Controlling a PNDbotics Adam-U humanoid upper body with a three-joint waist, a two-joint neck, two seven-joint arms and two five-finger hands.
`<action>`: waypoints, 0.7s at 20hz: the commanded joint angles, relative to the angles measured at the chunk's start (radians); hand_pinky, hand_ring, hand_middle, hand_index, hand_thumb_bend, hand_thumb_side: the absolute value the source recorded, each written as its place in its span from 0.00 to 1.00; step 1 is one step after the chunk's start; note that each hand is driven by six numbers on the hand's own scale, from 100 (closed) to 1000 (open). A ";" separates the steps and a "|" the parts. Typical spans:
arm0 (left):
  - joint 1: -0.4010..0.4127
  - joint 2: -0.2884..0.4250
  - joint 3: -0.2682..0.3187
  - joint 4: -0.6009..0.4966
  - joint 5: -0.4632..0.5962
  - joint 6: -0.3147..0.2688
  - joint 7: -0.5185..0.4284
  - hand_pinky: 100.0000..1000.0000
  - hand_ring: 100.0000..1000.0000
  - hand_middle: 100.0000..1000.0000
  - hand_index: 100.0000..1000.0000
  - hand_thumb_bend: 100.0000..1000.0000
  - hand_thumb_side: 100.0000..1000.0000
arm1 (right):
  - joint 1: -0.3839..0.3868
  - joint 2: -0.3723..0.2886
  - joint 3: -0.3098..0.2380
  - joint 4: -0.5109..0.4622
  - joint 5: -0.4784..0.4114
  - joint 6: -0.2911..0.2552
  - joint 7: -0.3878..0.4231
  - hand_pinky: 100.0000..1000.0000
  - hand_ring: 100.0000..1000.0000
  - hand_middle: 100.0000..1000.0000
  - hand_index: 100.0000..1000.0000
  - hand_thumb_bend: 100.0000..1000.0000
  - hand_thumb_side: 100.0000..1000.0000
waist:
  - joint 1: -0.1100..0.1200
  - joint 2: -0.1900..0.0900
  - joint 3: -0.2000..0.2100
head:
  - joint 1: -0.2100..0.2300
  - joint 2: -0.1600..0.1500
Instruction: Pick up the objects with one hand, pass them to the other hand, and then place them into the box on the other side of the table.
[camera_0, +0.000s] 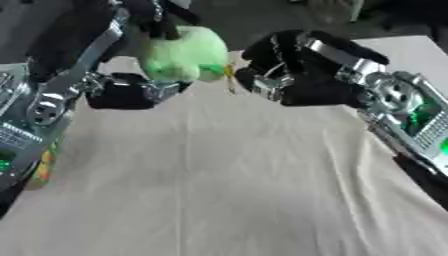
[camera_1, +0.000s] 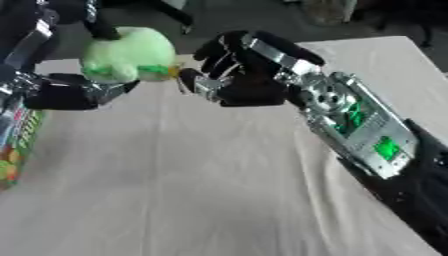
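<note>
While the two hands meet over the far middle of the table (camera_0: 227, 190), the job looks to be at the passing step. The left hand (camera_0: 131, 90) holds a soft green toy (camera_0: 182, 54) up in the air. Its fingers sit under and behind the toy and seem to curl round it, though part of the hand is hidden by the toy. The toy is fluffy and pale green, with a brighter green patch and a small yellow bit on the side that faces the other hand.

The right hand (camera_1: 229, 75) is just beside the toy, on the toy's right. Its fingers are spread and a little bent, and they hold nothing. It is hard to tell if a fingertip touches the yellow bit or is only very near it.

A bright box (camera_1: 16, 145) with fruit colours stands at the left edge of the table, under the left arm. No box shows on the right side in these views.

Next, the right hand likely needs to move away from the toy. The left hand should let go only over the box on the left. Since the toy is soft, it may squash, so the left hand should keep a gentle hold on it.
</note>
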 joint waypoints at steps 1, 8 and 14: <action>0.000 0.044 0.036 -0.002 -0.002 0.009 0.022 0.40 0.38 0.26 0.33 0.33 0.00 | -0.002 -0.037 -0.027 -0.013 -0.016 -0.032 -0.007 0.70 0.69 0.60 0.73 0.26 0.37 | -0.001 -0.017 0.000 | 0.018 0.011; 0.053 0.100 0.096 0.000 0.001 0.038 0.069 0.40 0.38 0.26 0.32 0.30 0.00 | 0.020 -0.060 -0.052 -0.013 -0.025 -0.059 -0.043 0.69 0.67 0.57 0.71 0.25 0.36 | 0.001 -0.015 -0.001 | 0.048 0.025; 0.146 0.204 0.162 -0.008 0.020 0.086 0.119 0.40 0.39 0.26 0.33 0.30 0.00 | 0.058 -0.079 -0.070 -0.013 -0.049 -0.050 -0.142 0.68 0.65 0.54 0.69 0.26 0.29 | 0.006 -0.012 0.003 | 0.089 0.030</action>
